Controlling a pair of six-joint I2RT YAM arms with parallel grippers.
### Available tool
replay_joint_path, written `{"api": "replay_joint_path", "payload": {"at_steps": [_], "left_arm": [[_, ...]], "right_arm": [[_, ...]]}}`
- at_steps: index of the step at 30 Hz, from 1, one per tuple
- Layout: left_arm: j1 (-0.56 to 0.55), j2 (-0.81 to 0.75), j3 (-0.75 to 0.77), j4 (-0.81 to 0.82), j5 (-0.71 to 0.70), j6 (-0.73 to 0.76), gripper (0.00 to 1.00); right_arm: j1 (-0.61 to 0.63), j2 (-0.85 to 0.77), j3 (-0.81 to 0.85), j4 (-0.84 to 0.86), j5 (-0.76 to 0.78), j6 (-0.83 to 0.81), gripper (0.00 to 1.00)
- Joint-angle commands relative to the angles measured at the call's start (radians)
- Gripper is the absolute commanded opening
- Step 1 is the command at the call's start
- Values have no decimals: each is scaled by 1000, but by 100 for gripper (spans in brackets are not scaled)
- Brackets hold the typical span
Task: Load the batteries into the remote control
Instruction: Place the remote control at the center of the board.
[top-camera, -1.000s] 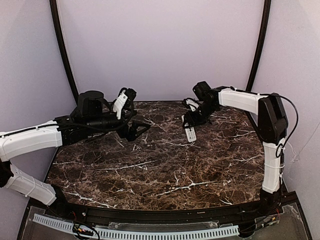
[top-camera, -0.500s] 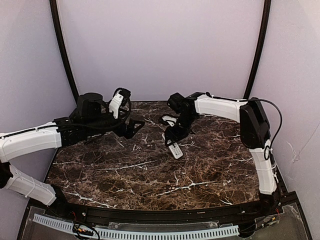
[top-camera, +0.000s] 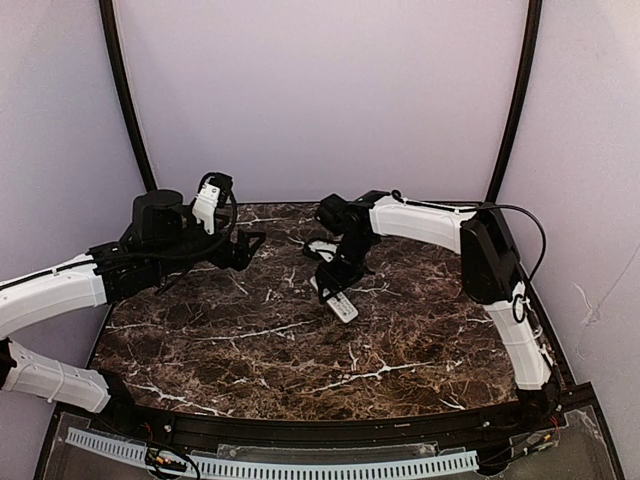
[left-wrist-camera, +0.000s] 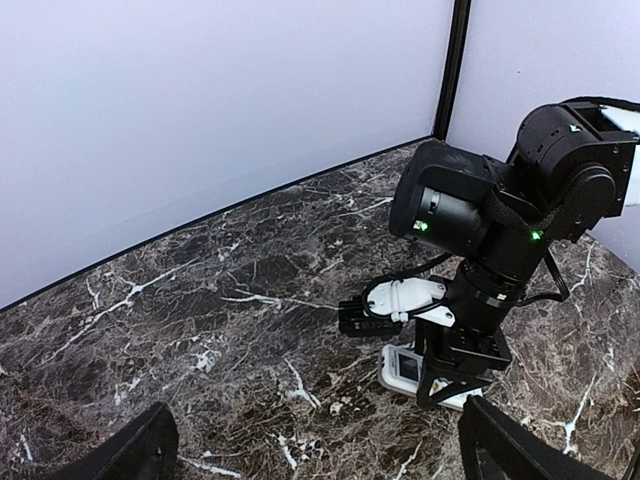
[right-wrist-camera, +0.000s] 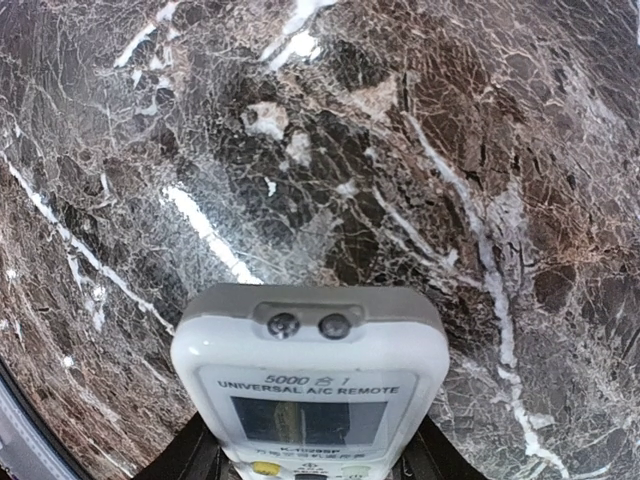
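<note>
Swung leftward since the earlier frame, right pincer (top-camera: 335, 283) clamps the remote control (top-camera: 342, 306) over the marble surface (top-camera: 250, 350); left pincer (top-camera: 252, 243) stands apart, empty.

One remote control (top-camera: 340, 304), two robot arms (top-camera: 60, 290) (top-camera: 430, 220), one marble table (top-camera: 300, 350).

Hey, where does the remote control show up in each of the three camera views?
Top external: remote control just right of centre, tilted, at the tip of the right arm.
Left wrist: remote control lower right, under the right arm's black wrist.
Right wrist: remote control bottom centre, screen facing the camera.
Shared landmark: the dark marble table with white veins, behind it in all three.
</note>
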Motion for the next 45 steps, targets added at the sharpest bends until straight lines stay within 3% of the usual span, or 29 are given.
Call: {"api": "replay_joint_path", "payload": {"at_steps": [1,17,28,37,45], "left_arm": [[4,-6,-22,11,-22,-13,99],[9,1,-39,29,-26,-25,99],[11,-2,-44,47,-13,-39,99],[11,-24,-59,48,-17,-49,99],[11,-4,-38,23,-16,-48,99]], "right_arm": [[13,41,30,1,26,12,35],[56,89,67,8,125,55,42],[59,100,61,12,139,68,51],[62,117,70,13,141,73,52],[67,100,69,19,138,74,74]]}}
